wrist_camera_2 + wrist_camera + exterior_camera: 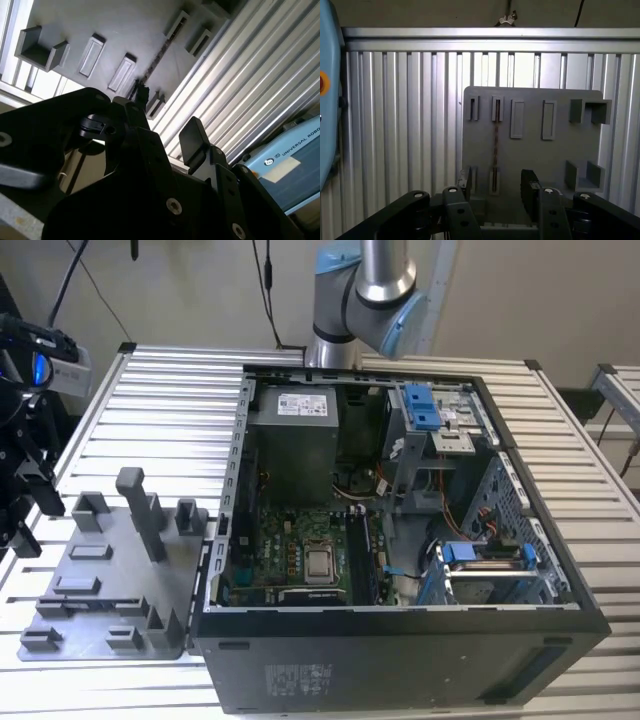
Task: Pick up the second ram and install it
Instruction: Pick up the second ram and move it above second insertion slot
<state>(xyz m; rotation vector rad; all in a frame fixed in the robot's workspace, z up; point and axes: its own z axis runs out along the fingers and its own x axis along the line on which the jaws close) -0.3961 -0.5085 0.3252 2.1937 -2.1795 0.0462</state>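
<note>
The hand [499, 195] parted wide, dark fingers [530, 190] well apart, nothing gripped between them; hangs clear above the grey tray [535, 160] and looks down on it in both wrist views. On that tray, the second ram [496, 142]: stands on its thin edge, caught at each end in a small slotted holder [496, 108], untouched. Appears in the first wrist view as a fine dark line in the gap between the fingers, but farther off. Same second ram [159, 55] in the second wrist view, a slim slanting line beyond the hand [167, 117]. In the exterior view, from the exterior view's left: the black gripper at the edge. Then the tray [105, 565], flat on the ribbed metal bench [150, 410], with grey posts [140, 515] upright on it. Just beside the tray, an open computer case [400, 670] lying on its side. Inside, a grey power supply [292, 445] toward the far wall, a green board [285, 540] with a square socket [320, 562] nearer, and loose wires [365, 485]. Then blue drive brackets [420, 405] toward the exterior view's right. Behind the case, the arm [365, 285], grey with a light-blue cap, running up past the frame's upper edge.
</note>
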